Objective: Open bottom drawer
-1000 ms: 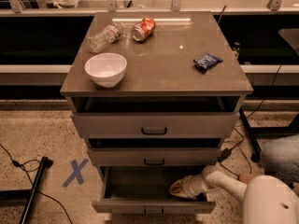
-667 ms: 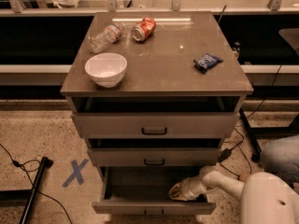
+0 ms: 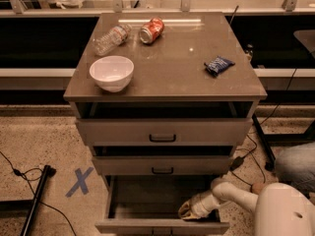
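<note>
- Now, in the camera view, looking down on a grey-brown cabinet point(image 3: 172, 77) with three drawers stacked in its front.
- Finding the bottom drawer point(image 3: 147, 226) pulled well out at the foot of the cabinet, jutting forward past both fronts above and showing a bare dark inside.
- Spotting the gripper point(image 3: 188, 209) down inside that drawer, on the right, just behind the front panel.
- Tracing a pale arm point(image 3: 231, 193) back from the gripper to the white robot body point(image 3: 285, 213) at the lower right.
- Finding the gripper clenched, but not being able to tell whether touching the drawer.
- Noting the top drawer point(image 3: 123, 132) and the middle drawer point(image 3: 128, 167) standing slightly ajar, each with a dark gap above its front and a dark bar handle at centre.
- Seeing on the cabinet top a white bowl point(image 3: 111, 73) near the front left corner.
- Seeing behind the bowl a clear plastic bottle point(image 3: 110, 39) lying on its side, and just beside it a red can point(image 3: 151, 30), also lying down.
- Seeing a blue snack packet point(image 3: 219, 64) towards the right edge, well apart from the rest.
- Picking out a blue tape cross point(image 3: 78, 182) on the speckled floor to the left of the cabinet, with a black pole point(image 3: 37, 200) lying near it.
</note>
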Controlling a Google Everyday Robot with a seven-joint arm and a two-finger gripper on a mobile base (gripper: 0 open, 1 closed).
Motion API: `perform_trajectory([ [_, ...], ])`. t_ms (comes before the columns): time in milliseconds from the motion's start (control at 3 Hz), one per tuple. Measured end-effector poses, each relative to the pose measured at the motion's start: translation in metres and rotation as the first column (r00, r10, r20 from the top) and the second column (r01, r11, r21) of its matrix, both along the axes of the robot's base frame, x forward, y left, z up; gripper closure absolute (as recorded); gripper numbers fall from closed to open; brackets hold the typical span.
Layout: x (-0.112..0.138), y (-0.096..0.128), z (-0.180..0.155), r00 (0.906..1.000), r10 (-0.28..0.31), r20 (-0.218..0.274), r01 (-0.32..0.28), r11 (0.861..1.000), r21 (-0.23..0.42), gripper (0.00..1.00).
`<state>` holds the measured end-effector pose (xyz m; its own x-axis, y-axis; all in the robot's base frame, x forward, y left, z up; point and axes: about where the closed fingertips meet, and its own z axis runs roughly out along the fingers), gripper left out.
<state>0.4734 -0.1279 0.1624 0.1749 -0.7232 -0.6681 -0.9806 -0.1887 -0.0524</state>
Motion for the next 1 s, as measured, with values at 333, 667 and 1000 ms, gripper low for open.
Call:
perform_trajectory([
  [333, -0.024, -0.001, 0.018, 0.9992, 0.04, -0.006, -0.039, 0.995, 0.087, 1.0],
  [667, -0.035, 0.002, 0.034, 0.9976, 0.07, 0.002, -0.069, 0.99, 0.126, 1.0],
  [1000, -0.033, 0.002, 0.082, 0.9971, 0.023, 0.072, -0.042, 0.959, 0.282, 1.0],
])
